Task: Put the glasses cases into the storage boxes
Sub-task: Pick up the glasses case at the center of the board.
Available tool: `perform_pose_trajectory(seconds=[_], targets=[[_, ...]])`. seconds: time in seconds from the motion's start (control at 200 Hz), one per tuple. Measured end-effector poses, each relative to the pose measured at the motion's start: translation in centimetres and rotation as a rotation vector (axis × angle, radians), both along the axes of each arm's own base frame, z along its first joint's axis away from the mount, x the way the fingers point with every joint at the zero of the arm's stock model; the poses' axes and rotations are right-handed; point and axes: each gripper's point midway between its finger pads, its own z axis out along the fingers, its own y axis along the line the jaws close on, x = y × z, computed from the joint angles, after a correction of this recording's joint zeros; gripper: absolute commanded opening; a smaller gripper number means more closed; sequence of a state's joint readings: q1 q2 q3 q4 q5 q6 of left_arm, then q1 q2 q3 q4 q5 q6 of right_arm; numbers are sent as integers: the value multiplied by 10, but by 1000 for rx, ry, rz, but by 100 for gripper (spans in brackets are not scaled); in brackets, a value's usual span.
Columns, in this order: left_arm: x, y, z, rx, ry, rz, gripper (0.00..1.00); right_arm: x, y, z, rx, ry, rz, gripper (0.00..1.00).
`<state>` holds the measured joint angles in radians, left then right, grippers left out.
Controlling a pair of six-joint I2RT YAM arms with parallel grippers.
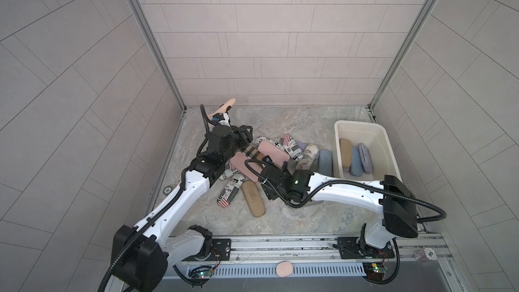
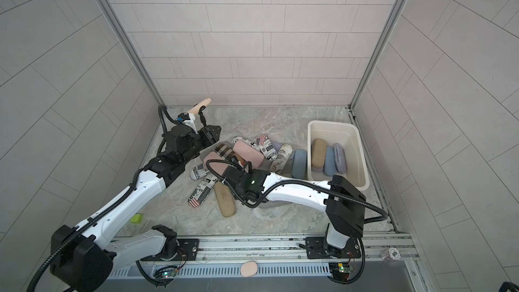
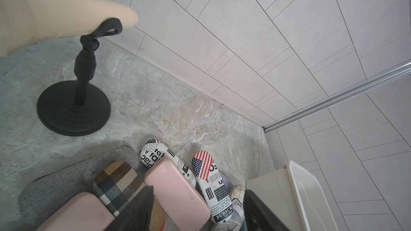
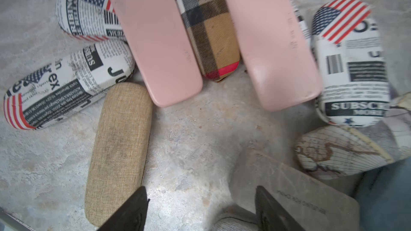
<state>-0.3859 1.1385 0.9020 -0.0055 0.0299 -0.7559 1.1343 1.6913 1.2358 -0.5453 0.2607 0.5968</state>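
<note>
The right gripper has its fingers spread wide with only bare marble floor between them, so it holds nothing. One finger sits just beside the end of a tan case. The other lies over a flat grey piece that I cannot identify. Beyond them the pile fans out: two pink cases, a plaid case between them, newspaper-print cases to either side and a map-print case. The left gripper hangs above the far end of the same pile. Its fingers are apart and I see no case pinched between them. It is near the microphone stand. In a top view the storage box stands well apart from the right gripper, toward the far right corner. It already holds a tan case, a blue case and a lavender case, and most cases lie outside it. The step in hand looks like choosing the next case, so the task seems early. The lone tan case looks the easiest pick. The next move probably calls for shifting sideways to straddle its narrow width, descending, closing firmly, then lifting clear of the box's rim.
</note>
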Motion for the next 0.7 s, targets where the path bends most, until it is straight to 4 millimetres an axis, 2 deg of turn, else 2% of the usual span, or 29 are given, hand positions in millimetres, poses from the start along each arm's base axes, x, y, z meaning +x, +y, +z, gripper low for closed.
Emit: perform_pose_trajectory(seconds=[0.175,0.45,0.7], targets=[[2,6,0,-14,5,17,70,-18,27,-31,-24,57,60,79],[2,5,0,-28,10,9,70,-38,74,-46,26,109,143,77],[3,2,-5,-38,27,-6,70,-34,86,-61,12,117,140,73]])
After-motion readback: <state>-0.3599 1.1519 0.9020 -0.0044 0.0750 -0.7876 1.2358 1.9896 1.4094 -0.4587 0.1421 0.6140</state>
